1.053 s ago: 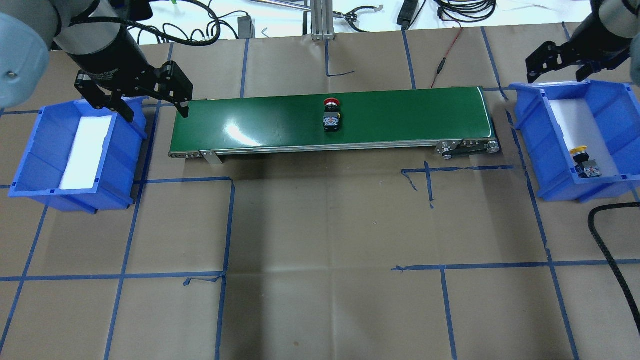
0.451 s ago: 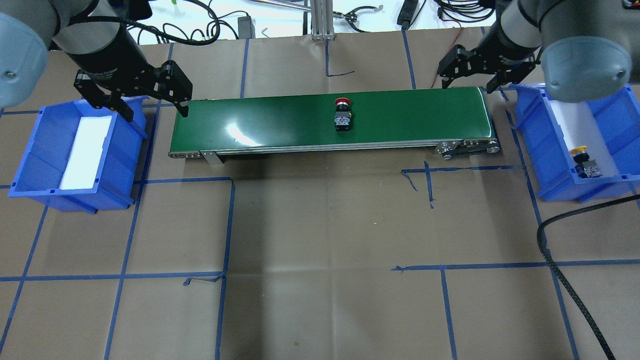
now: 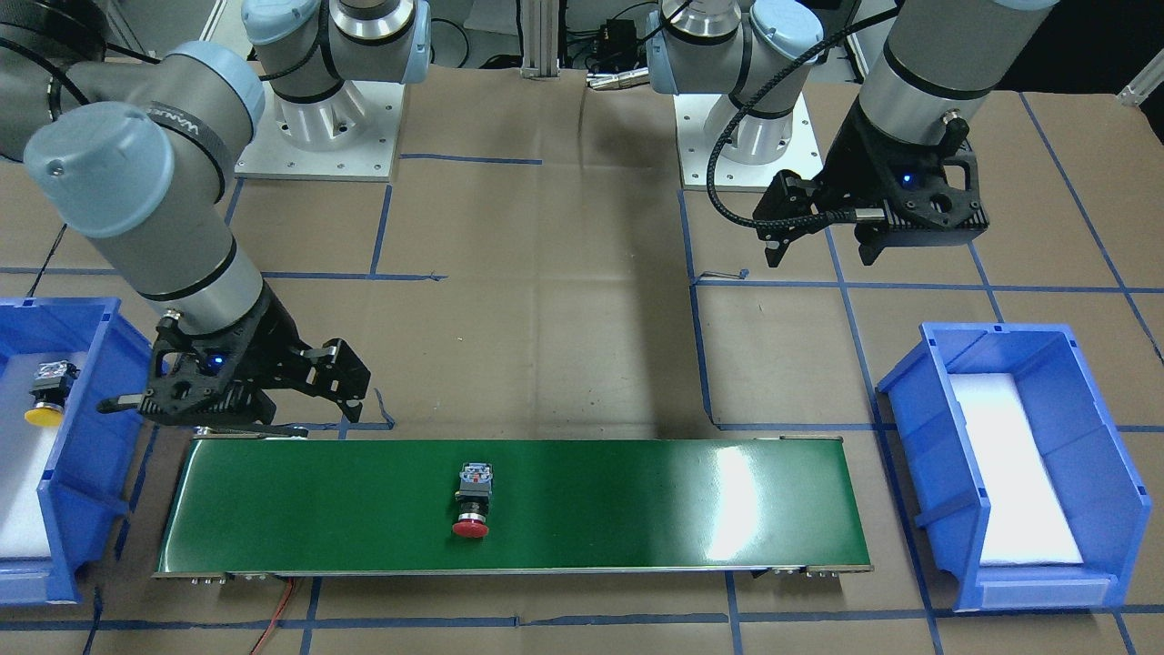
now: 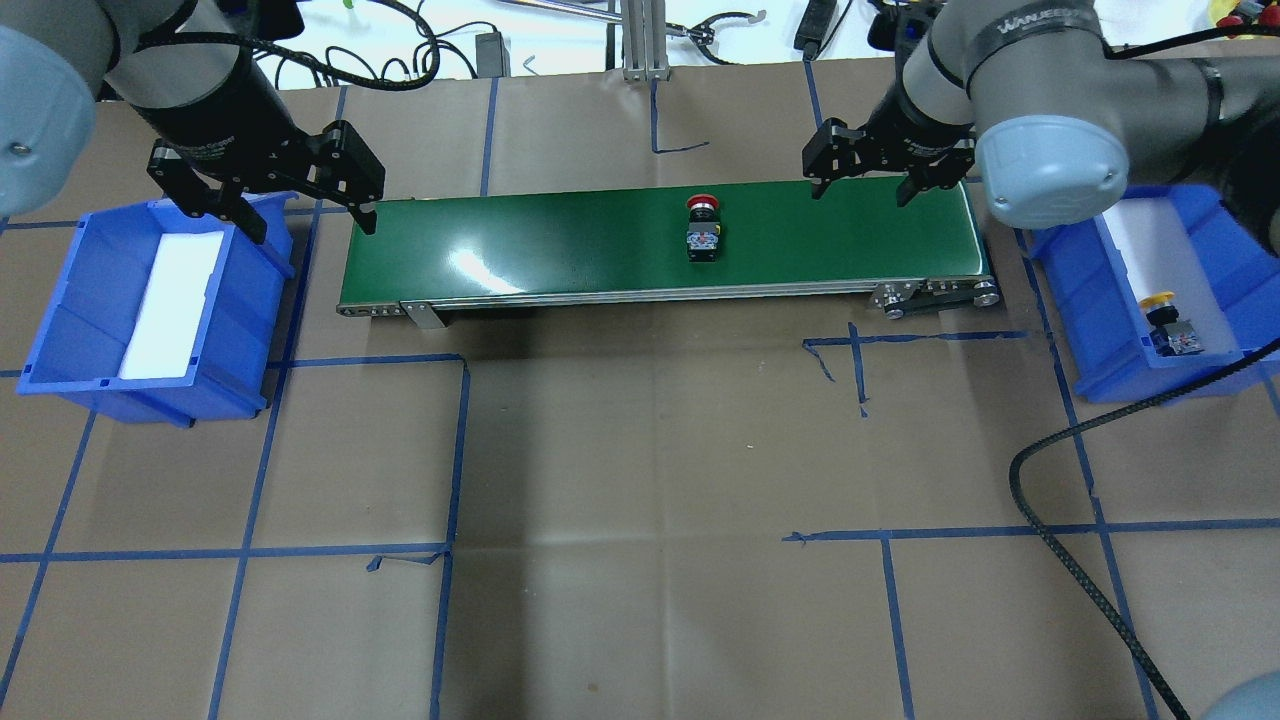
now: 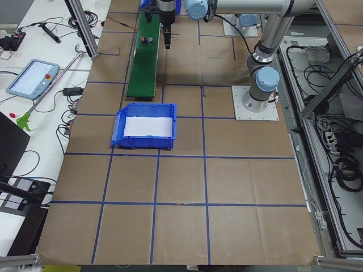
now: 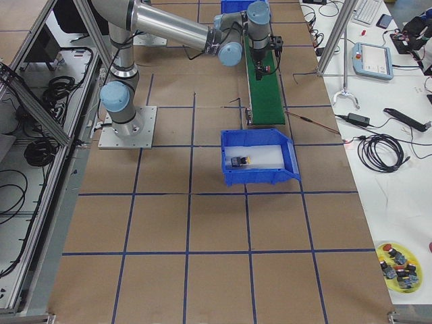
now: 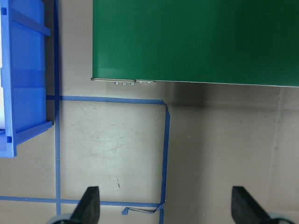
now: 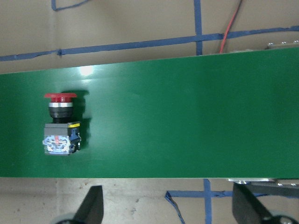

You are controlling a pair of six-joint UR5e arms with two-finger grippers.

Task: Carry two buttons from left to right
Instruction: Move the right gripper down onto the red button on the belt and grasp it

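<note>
A red-capped button [image 4: 704, 228] [image 3: 473, 500] lies on its side near the middle of the green conveyor belt [image 4: 560, 250]. It shows at the left of the right wrist view [image 8: 60, 123]. The yellow-capped button [image 4: 1168, 322] [image 3: 47, 391] rests on white foam inside the right blue bin [image 4: 1075, 300]. My right gripper [image 4: 860, 195] [image 8: 168, 210] hangs open and empty above the belt's right part, to the right of the red button. My left gripper [image 4: 310, 225] [image 7: 166, 210] is open and empty, hovering between the left blue bin [image 4: 70, 300] and the belt's left end.
A black cable [image 4: 1060, 540] loops over the table at the front right. A thin red wire [image 4: 900, 100] lies behind the belt's right end. Cables and a metal post sit along the far edge. Blue tape lines cross the brown paper.
My right arm has swung left from over the right bin to above the belt's right part. The red button has travelled rightward on the belt. The left arm has stayed still.
</note>
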